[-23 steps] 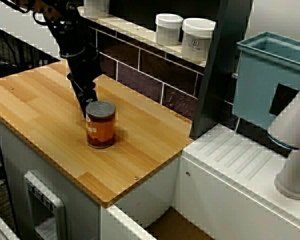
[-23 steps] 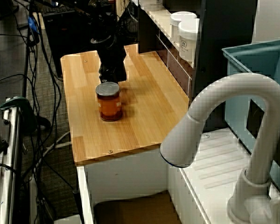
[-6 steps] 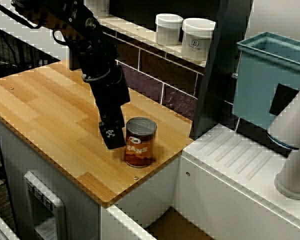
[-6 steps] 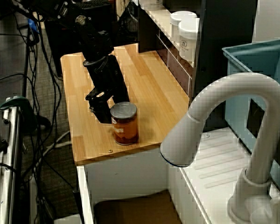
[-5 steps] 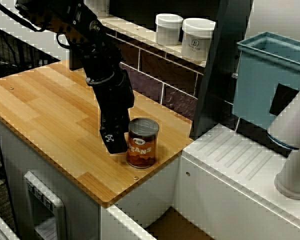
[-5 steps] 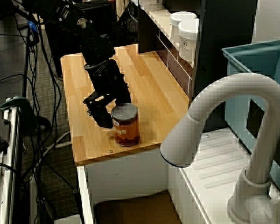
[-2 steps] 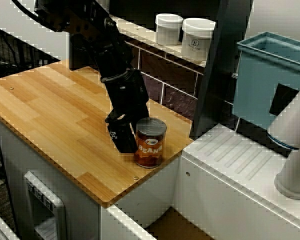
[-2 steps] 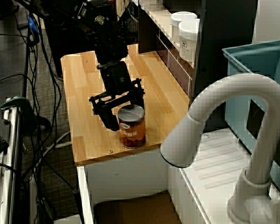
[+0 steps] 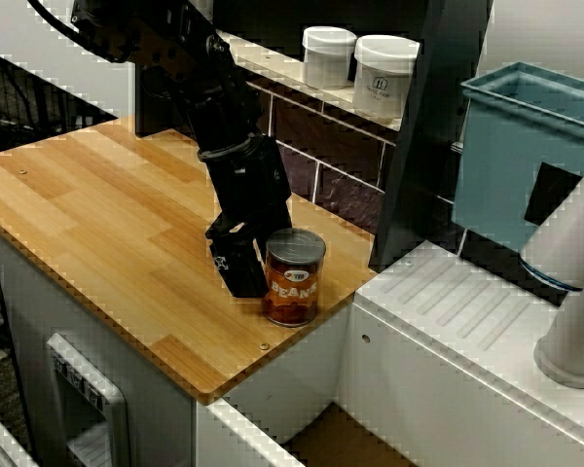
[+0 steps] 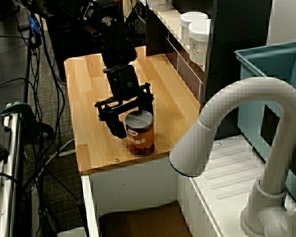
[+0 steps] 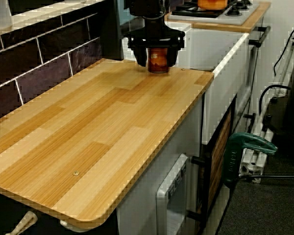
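Observation:
A tin of beans (image 9: 294,284) with an orange label stands upright on the wooden counter (image 9: 97,224), near the middle of its right front edge. My black gripper (image 9: 271,261) is down at the tin, open. One finger (image 9: 241,270) shows at the tin's left; the other is hidden behind the tin. In the view over the tap, the gripper (image 10: 133,118) straddles the tin (image 10: 139,139). In the view along the counter, the fingers (image 11: 138,55) stand wide either side of the tin (image 11: 158,63), with gaps. I cannot tell whether a finger touches it.
Two white jars (image 9: 328,56) (image 9: 384,76) sit on the tiled ledge behind. A dark post (image 9: 423,136) and a blue bin (image 9: 526,146) stand to the right. A white draining board (image 9: 467,321) and tap (image 10: 237,128) lie beyond the counter's edge.
Over the last seconds the tin slid from mid-counter to the middle of the right front edge, with my gripper beside it. The gripper turned and shifted right; in the last 0.4 s almost nothing moved.

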`<state>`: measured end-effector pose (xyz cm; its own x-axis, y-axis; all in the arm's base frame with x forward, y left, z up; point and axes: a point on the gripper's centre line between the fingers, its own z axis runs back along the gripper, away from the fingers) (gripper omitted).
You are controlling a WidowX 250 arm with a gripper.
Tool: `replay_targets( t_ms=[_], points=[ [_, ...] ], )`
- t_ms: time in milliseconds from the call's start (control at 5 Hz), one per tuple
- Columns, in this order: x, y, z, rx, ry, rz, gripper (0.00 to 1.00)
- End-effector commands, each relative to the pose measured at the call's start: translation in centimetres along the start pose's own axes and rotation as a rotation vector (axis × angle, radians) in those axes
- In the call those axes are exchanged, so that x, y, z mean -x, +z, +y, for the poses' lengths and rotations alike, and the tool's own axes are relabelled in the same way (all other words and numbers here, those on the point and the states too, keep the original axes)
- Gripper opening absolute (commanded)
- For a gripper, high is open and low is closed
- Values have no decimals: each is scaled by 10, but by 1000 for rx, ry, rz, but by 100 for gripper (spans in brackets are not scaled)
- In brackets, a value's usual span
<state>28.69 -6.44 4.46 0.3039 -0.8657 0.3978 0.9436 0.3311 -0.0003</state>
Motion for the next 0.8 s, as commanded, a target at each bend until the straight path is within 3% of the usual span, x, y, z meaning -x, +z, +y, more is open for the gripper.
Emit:
replay_targets(
  t_ms=[0,200,400,600],
  points=[
    [7,16,-8,-40,7,17,100],
    [16,31,-4,-4,2,21,100],
    [19,49,-2,28,-28,-50,100],
    [15,60,-2,50,-56,-91,100]
  ],
)
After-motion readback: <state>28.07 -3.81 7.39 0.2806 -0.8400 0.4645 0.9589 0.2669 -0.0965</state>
